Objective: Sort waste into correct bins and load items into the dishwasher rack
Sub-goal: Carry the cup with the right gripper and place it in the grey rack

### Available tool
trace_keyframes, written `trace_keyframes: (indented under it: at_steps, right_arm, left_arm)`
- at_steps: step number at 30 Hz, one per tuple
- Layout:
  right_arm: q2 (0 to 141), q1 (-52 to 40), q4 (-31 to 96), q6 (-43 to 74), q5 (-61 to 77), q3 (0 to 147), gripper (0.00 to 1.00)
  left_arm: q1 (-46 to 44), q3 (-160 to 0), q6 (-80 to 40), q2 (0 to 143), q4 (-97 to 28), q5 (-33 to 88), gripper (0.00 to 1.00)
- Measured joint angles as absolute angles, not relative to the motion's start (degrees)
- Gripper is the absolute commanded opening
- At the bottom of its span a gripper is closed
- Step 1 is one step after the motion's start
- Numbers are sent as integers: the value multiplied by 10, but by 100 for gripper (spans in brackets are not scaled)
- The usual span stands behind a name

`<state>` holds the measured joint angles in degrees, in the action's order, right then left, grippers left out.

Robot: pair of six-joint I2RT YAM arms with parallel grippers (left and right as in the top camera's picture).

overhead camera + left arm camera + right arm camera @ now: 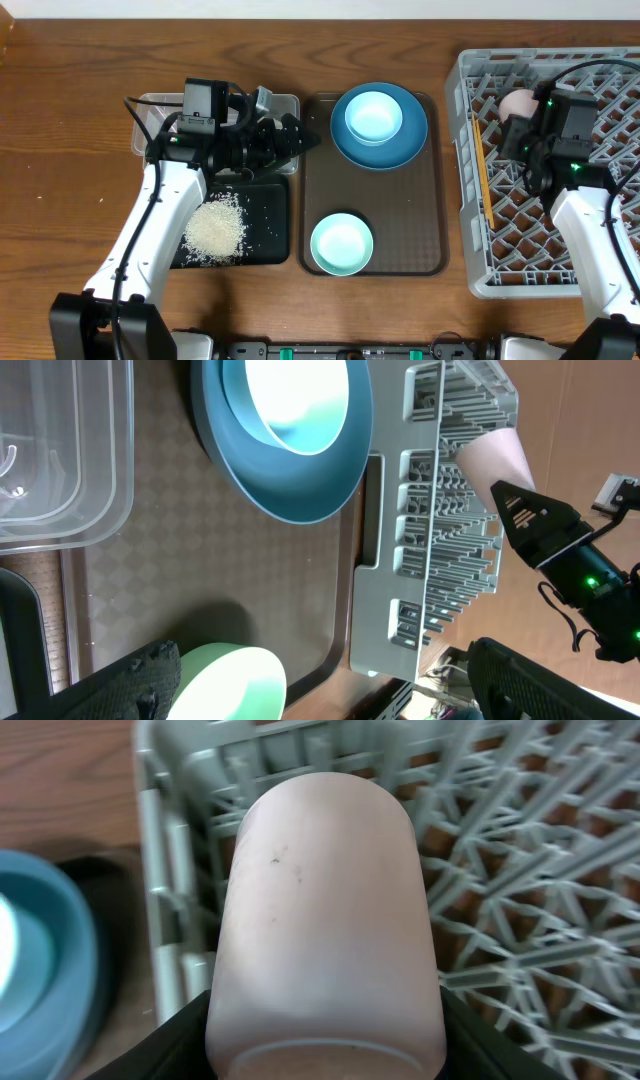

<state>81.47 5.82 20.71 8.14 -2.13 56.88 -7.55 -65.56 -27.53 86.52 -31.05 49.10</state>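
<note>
Right gripper (325, 1055) was part-closed on the pink cup (320, 910), one finger on each side wall. The cup's long axis ran straight out from the jaws and it hung over the rack (520, 262) at its far left corner, pegs just beyond. Left gripper (303, 138) gaped wide and empty between tub (145, 110) and tray (318, 200), well apart from the rack. Right arm was nearer.

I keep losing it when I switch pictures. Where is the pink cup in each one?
Overhead: cup at the upper right, over the rack's top left corner.
Left wrist: cup at the upper right, just right of the rack.
Right wrist: cup fills the middle, with the rack behind it.
Shared landmark: the grey rack shows in all three.
</note>
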Motion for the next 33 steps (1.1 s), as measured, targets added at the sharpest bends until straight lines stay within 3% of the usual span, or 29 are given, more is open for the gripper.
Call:
trace_keyframes:
  at_steps: [23,24,27,28,29,33]
  right_arm:
    - [841,58,210,82,47,570,35]
    - [843,58,210,82,46,570,38]
    - [844,58,209,82,45,570,66]
    - [844,58,208,82,46,570,87]
    - [844,58,208,86,45,570,99]
    - [844,58,207,86,45,570,99]
  left_arm:
    - [-76,-656,-275,865,-310,491,94]
    - [-76,-656,-275,865,-310,491,94]
    - [-76,-656,-275,865,-310,491,94]
    - [-76,-656,-275,865,-310,491,94]
    - [-76,-656,-275,865,-310,491,94]
    - [-76,-656,-275,865,-310,491,94]
